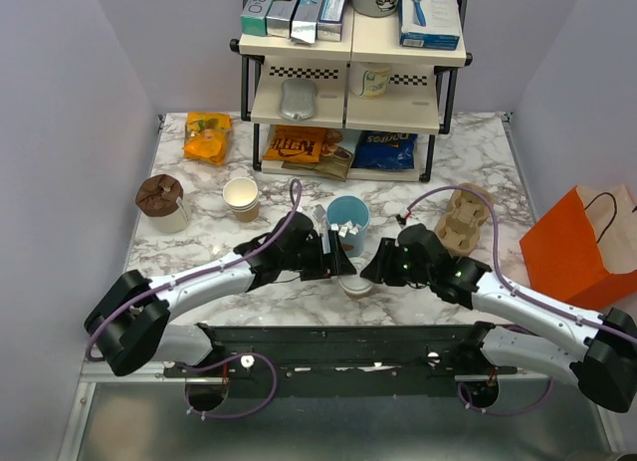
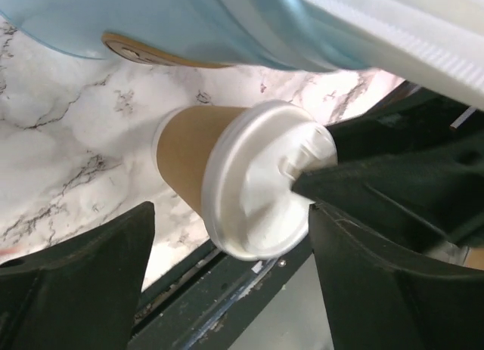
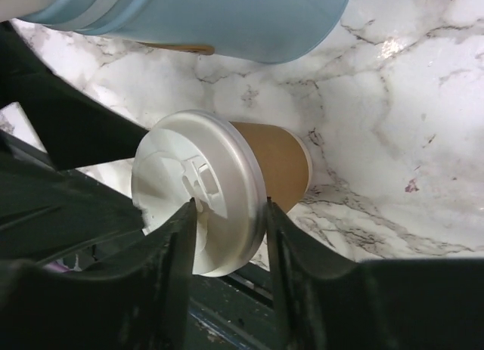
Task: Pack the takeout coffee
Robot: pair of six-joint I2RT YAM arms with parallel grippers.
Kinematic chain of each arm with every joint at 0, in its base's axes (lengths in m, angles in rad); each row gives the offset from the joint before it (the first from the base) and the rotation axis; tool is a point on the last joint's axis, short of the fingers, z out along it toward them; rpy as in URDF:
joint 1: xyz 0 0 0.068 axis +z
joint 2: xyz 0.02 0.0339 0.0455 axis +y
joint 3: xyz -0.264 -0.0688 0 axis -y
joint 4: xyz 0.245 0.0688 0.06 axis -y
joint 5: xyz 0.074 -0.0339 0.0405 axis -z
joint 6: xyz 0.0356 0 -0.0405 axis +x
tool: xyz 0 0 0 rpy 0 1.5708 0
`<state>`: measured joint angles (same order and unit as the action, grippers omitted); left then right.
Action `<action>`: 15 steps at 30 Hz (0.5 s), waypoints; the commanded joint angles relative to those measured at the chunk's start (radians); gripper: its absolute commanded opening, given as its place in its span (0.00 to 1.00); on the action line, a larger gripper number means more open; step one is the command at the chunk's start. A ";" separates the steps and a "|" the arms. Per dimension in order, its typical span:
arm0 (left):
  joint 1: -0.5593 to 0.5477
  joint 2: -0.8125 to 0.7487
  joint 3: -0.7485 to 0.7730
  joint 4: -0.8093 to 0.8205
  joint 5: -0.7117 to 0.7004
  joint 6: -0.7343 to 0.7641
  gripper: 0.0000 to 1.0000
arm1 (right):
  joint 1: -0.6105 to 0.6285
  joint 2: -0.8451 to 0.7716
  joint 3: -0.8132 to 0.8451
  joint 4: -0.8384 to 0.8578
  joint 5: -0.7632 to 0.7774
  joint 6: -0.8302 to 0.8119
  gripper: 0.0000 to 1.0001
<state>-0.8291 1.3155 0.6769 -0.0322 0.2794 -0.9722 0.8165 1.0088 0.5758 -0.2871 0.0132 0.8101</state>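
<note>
The coffee cup (image 2: 189, 150) stands on the surface (image 2: 60, 138) just ahead of the wide-open left end effector (image 2: 231, 236). The right end effector (image 3: 227, 229) is narrowed around its lid, and I cannot tell whether it is gripping.

A short tan paper cup (image 1: 355, 285) stands upright, its round white plastic lid (image 2: 261, 180) pressed on. It sits between the wide-set fingers of the left claw (image 2: 231, 289). The right claw (image 3: 227, 236) has a finger close on each side of the lid's rim.
</note>
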 commanded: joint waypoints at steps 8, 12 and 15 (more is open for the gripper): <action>0.021 -0.196 0.021 -0.199 -0.143 0.075 0.99 | -0.077 -0.056 -0.050 -0.041 0.045 0.000 0.38; 0.045 -0.242 0.026 -0.251 -0.180 0.078 0.99 | -0.151 -0.076 -0.056 -0.049 0.062 -0.028 0.38; 0.113 -0.269 0.027 -0.290 -0.184 0.061 0.99 | -0.206 -0.076 -0.057 -0.044 0.086 -0.061 0.38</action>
<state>-0.7826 1.0927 0.6785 -0.2363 0.1520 -0.9134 0.6754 0.9405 0.5407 -0.2909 0.0315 0.8070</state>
